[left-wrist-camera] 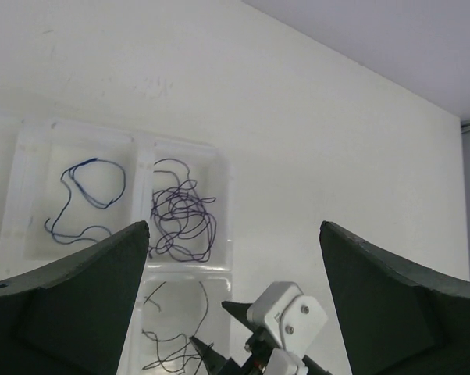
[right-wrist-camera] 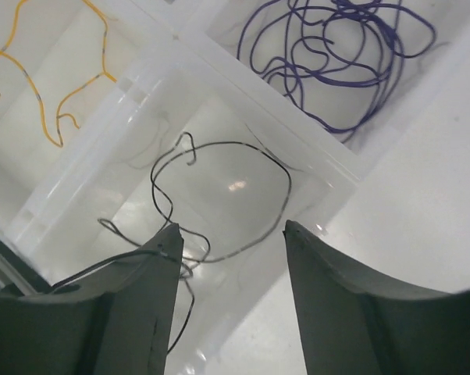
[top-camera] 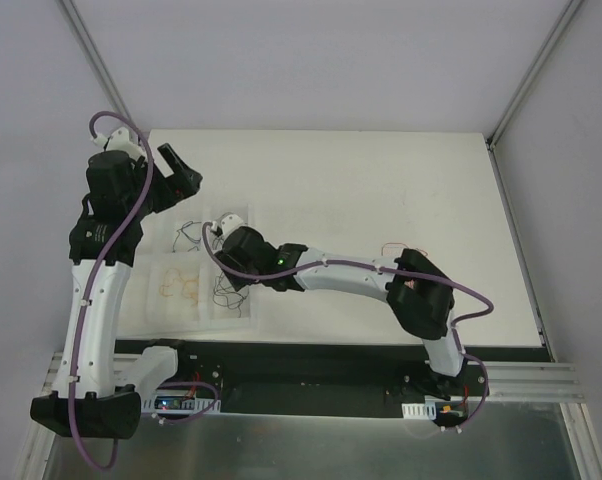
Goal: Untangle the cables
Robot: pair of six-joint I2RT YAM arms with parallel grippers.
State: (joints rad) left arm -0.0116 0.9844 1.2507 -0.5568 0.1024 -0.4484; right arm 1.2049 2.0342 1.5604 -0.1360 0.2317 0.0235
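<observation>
Cables (left-wrist-camera: 180, 219) thin, light, floppy; lie in pockets of clear tray (right-wrist-camera: 219, 78), near left on tabletop (top-camera: 381, 200). Purple bunch (right-wrist-camera: 336, 55) looks knotted: pinch loose end, pull slow. Right gripper (right-wrist-camera: 231, 228) jaws apart over black wire (right-wrist-camera: 289, 183), holding nothing. Left gripper (left-wrist-camera: 233, 226) jaws wide, empty. Tray walls may snag; open room right.

- We look down on a flat, white, matte tabletop (top-camera: 401, 200), evenly lit.
- Smooth pale grey panel walls (top-camera: 311, 60) close it in at the back and on both sides.
- Thin grey metal struts (top-camera: 93, 60) run along the two back corners, where the panels meet.
- At the near edge we see a black strip (top-camera: 321, 358), silver slotted aluminium rails (top-camera: 531, 378) and a dull brushed-metal sheet (top-camera: 331, 450).
- The light is soft and diffuse, and the shadows are faint.
</observation>
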